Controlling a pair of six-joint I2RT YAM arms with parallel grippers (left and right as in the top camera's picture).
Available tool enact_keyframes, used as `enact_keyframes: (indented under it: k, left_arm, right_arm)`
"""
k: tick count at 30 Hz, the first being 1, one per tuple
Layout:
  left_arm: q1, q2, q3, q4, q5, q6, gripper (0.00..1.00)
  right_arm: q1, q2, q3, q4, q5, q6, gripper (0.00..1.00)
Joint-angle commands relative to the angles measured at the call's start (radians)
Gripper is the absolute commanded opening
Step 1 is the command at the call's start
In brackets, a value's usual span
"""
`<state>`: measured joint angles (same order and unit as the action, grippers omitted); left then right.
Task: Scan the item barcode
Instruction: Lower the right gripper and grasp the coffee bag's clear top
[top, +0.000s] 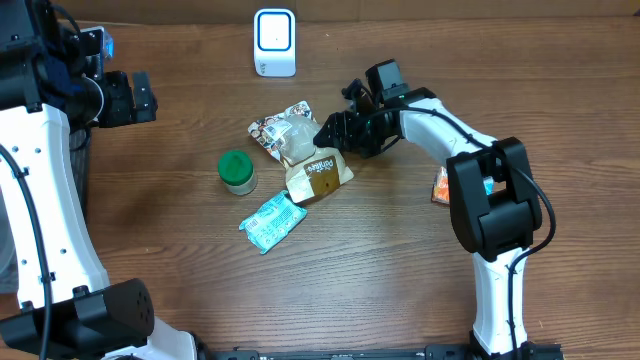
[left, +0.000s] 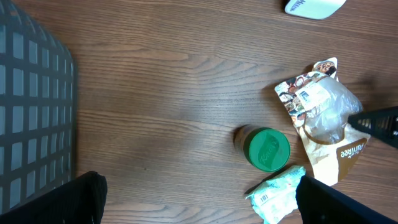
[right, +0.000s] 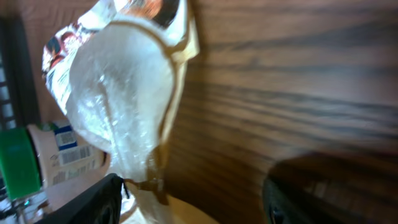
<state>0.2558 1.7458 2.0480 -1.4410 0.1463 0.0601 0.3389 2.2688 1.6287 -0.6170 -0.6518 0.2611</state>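
Snack pouch (top: 300, 145) lies flat mid-table toward far edge; right gripper (top: 332, 135) at its right side, jaws spread, not pinching it. Green-lid jar (top: 237, 171) & teal packet (top: 271, 220) just beside, scanner (top: 274, 42) at far edge. Left gripper (top: 135, 97) spread wide nr left edge.

I see scanner (top: 274, 42) at far edge of surface (top: 400, 260); mid-surface, jar (top: 237, 171) left of pouch, packet (top: 271, 221) toward near edge.
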Motion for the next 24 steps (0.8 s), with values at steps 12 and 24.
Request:
enact_keyframes:
  k: [12, 24]
  left_arm:
    - [0.001, 0.001, -0.005, 0.002, 0.008, 0.022, 1.00]
    - [0.001, 0.001, -0.005, 0.002, 0.008, 0.022, 1.00]
  right_arm:
    - [0.051, 0.037, 0.001, -0.005, -0.039, -0.006, 0.29]
    - [-0.017, -0.184, 0.029, -0.117, 0.011, -0.029, 0.07]
